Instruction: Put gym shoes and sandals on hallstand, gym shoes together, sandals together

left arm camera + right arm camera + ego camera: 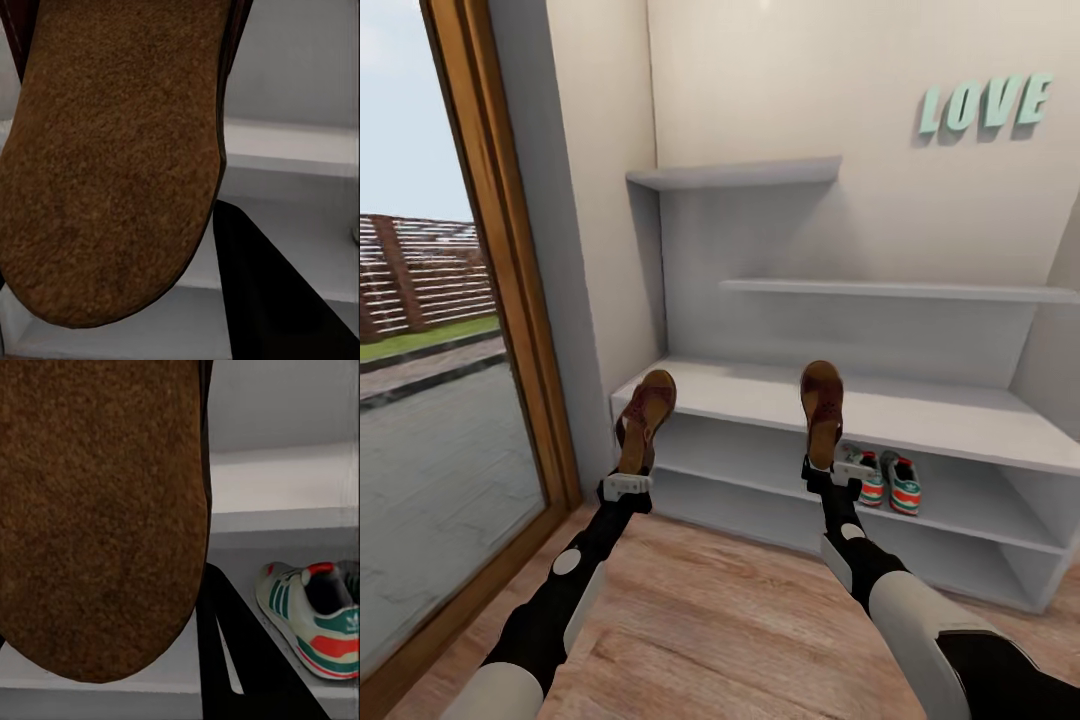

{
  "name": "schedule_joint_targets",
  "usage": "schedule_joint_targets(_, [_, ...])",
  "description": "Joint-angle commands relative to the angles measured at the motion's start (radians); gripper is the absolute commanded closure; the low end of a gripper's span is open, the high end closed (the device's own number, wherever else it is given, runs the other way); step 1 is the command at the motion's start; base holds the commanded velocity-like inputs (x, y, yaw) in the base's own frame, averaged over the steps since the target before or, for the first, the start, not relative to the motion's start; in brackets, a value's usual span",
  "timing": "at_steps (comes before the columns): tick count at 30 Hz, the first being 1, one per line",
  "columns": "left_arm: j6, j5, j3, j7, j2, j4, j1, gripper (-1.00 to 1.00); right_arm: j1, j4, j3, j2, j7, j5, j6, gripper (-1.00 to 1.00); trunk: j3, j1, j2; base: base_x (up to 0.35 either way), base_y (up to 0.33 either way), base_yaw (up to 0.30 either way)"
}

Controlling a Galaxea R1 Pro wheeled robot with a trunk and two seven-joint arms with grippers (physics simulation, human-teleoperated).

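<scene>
Home entryway: shoe rack, glass door

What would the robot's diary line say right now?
left gripper: holding sandal | right gripper: holding other sandal | sneakers: side by side in upper compartment of the shoe rack | next: probably sandals onto rack

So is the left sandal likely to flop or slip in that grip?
Probably stiff: the left sandal stands straight above the left gripper without drooping. Its sole looks rough and suede-like, so slipping seems unlikely. Held by one end, it may pivot.
</scene>
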Motion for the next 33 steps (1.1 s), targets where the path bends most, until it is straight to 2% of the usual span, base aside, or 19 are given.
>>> schedule_joint_targets(1, [-0.001,0.005,0.0,-0.005,0.0,0.0,0.0,1.0,-0.001,0.001,-0.001,0.0,0.003,-0.008,-0.004,1.0,-0.001,0.0,0.0,0.0,0.006,-0.271])
schedule_joint_targets(9, [-0.001,0.005,0.0,-0.005,0.0,0.001,0.0,1.0,-0.001,0.001,-0.001,0.0,0.002,-0.008,-0.004,1.0,-0.001,0.0,0.0,-0.012,0.01,-0.265])
schedule_joint_targets(20, [-0.001,0.005,0.0,-0.005,0.0,0.002,0.0,1.0,-0.001,0.001,-0.001,0.0,0.002,-0.009,-0.004,1.0,-0.001,0.0,0.0,-0.154,0.135,-0.246])
schedule_joint_targets(26, [-0.001,0.005,0.0,-0.005,0.0,0.002,0.0,1.0,-0.001,0.002,-0.001,0.0,0.002,-0.012,-0.004,1.0,-0.001,0.0,0.0,-0.015,0.013,-0.078])
schedule_joint_targets(33, [-0.001,0.005,0.0,-0.005,0.001,0.002,0.0,1.0,-0.001,0.002,-0.001,0.0,0.002,-0.012,-0.004,1.0,-0.001,0.0,0.0,-0.17,0.148,-0.003])
